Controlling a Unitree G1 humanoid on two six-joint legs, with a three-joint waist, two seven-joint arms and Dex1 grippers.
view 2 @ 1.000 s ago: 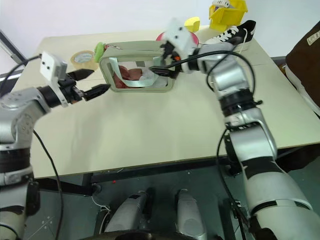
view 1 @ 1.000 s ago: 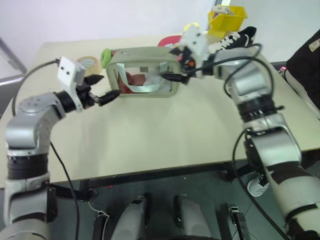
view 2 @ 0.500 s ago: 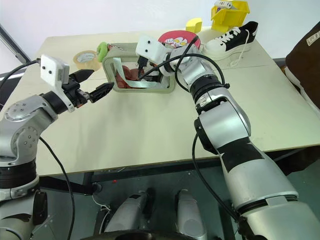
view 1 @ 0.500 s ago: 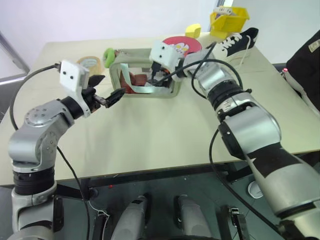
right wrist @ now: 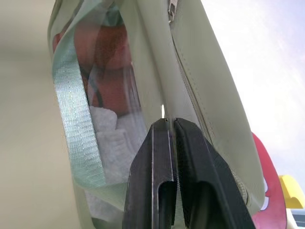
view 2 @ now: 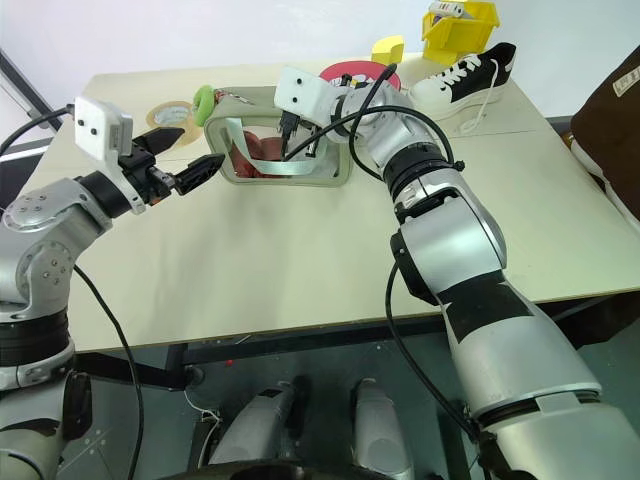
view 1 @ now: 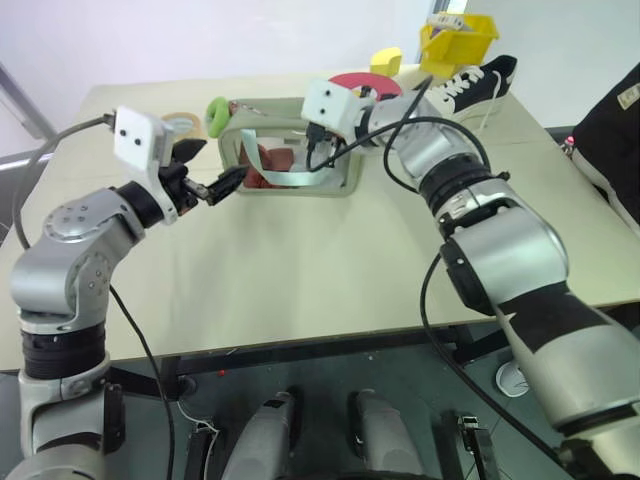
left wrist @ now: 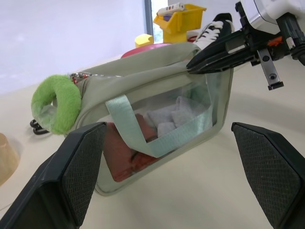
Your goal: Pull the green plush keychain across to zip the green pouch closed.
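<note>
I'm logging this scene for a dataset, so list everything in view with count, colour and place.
green pouch: one, pale sage with clear front, table's far middle
green plush keychain: one, lime, pouch's left end
tape roll: one, tan, left of the pouch
round pad: one, red, behind the pouch
shoe: one, black and white, far right
bin: one, yellow, behind the shoe
table: one, beige
left gripper: open, left of the pouch
right gripper: shut on the pouch's top edge

One green pouch (view 2: 285,140), one green plush keychain (view 2: 203,100), one tape roll (view 2: 166,112), one sneaker (view 2: 463,72), one yellow bin (view 2: 455,26)
</note>
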